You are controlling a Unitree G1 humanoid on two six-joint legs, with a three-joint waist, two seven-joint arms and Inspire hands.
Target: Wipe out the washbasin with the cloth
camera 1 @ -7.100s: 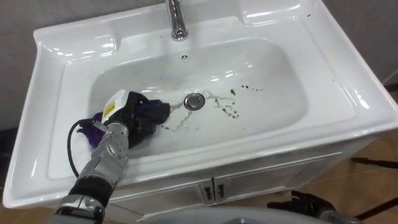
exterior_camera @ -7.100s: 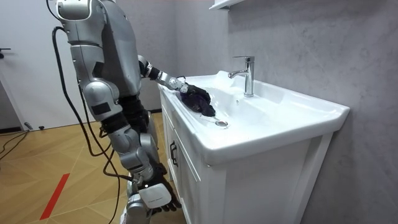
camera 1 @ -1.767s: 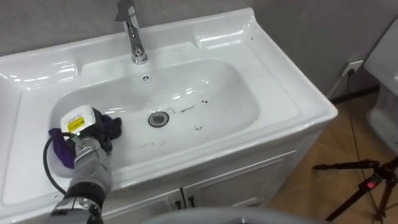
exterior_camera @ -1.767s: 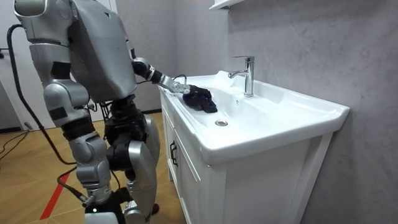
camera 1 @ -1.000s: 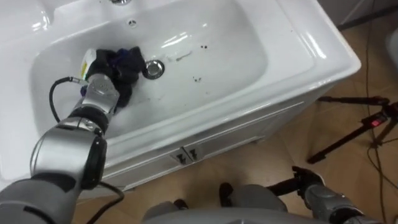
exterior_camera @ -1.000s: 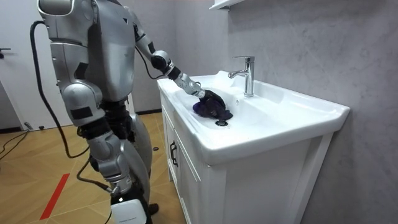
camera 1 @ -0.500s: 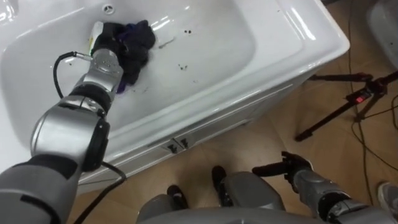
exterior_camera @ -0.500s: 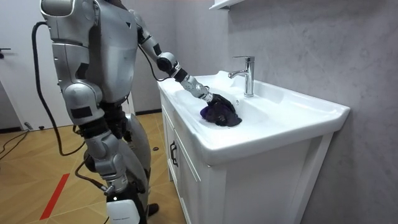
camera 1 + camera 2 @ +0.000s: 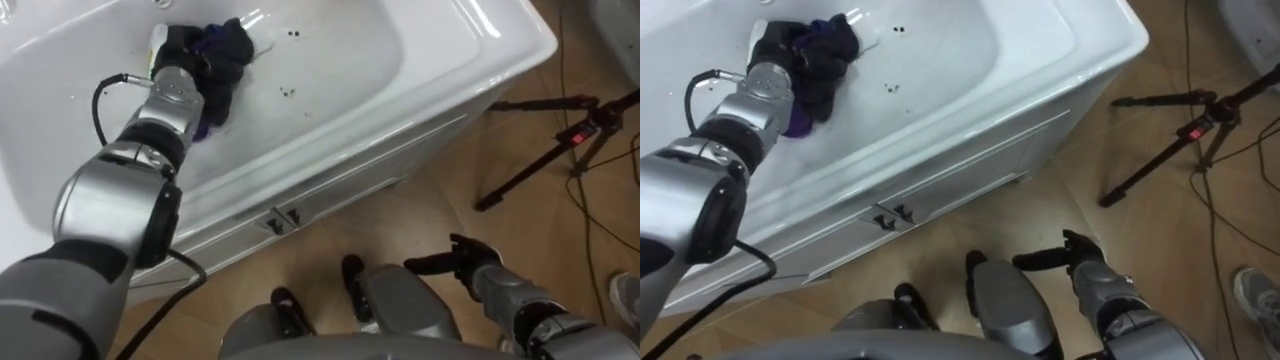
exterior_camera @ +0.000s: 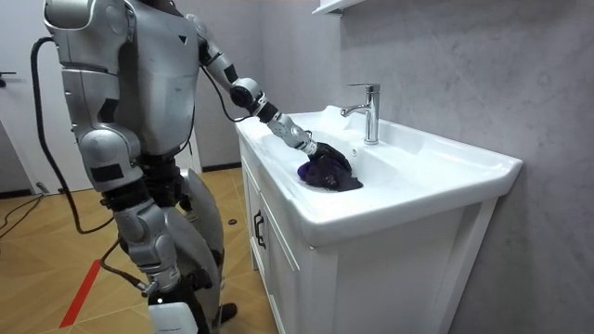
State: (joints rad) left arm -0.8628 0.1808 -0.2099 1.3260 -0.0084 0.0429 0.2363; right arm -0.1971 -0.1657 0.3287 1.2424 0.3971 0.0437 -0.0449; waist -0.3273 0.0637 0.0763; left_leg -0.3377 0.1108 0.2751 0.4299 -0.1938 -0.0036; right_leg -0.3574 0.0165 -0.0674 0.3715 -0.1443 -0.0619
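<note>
A white basin (image 9: 478, 52) on a white cabinet lies below me. A dark purple cloth (image 9: 222, 52) is bunched on the basin's floor near its middle. My left hand (image 9: 172, 62) reaches in from the lower left and is shut on the cloth, pressing it down; its dark fingers merge with the folds. In the room view the left hand (image 10: 310, 146) and the cloth (image 10: 330, 171) sit just in front of the chrome tap (image 10: 368, 111). Small dark spots (image 9: 288, 93) mark the basin's floor right of the cloth. My right hand (image 9: 458, 264) hangs low by my side, fingers relaxed.
The cabinet's two doors with small handles (image 9: 281, 216) face me under the basin's front rim. A black tripod (image 9: 556, 138) stands on the wooden floor to the right. I stand in front of the basin near the cabinet's middle, fairly upright.
My left hand has pushed the cloth from the basin's left side across to its middle, towards the tap. The eye views have tipped downward, bringing the floor and my right hand into view.
</note>
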